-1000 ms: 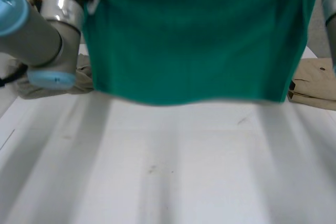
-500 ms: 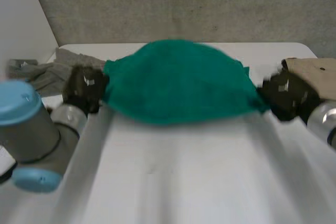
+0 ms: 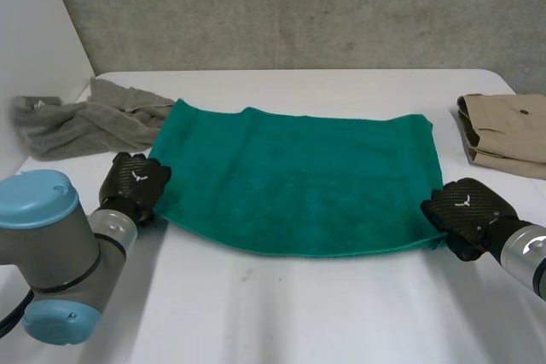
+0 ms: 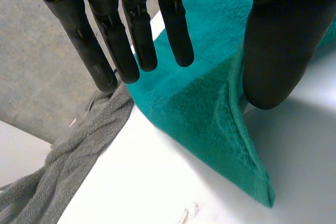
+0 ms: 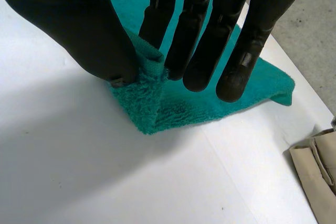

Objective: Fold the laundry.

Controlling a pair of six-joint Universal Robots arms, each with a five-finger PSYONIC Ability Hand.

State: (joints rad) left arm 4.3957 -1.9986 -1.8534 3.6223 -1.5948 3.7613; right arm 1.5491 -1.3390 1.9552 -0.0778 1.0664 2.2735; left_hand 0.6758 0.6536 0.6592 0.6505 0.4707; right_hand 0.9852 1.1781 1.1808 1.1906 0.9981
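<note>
A green towel point(image 3: 299, 181) lies spread flat on the white table point(image 3: 299, 313). My left hand point(image 3: 135, 185) rests at its near left corner. In the left wrist view that hand point(image 4: 131, 35) is open, its fingers straight and spread away from the thumb, and the towel's corner point(image 4: 210, 108) lies on the table under it. My right hand point(image 3: 465, 210) sits at the near right corner. Seen from the right wrist, its thumb point(image 5: 79, 19) pinches a raised fold of the towel point(image 5: 157, 106) against the fingers.
A crumpled grey cloth point(image 3: 85, 121) lies at the far left, close beyond my left hand's fingertips point(image 4: 68, 161). A folded beige garment point(image 3: 503, 134) sits at the far right point(image 5: 315, 171). Bare table stretches in front of the towel's near edge.
The towel hung in the air between both hands, then swung forward and down and now lies flat on the table. My left hand has let go of its corner.
</note>
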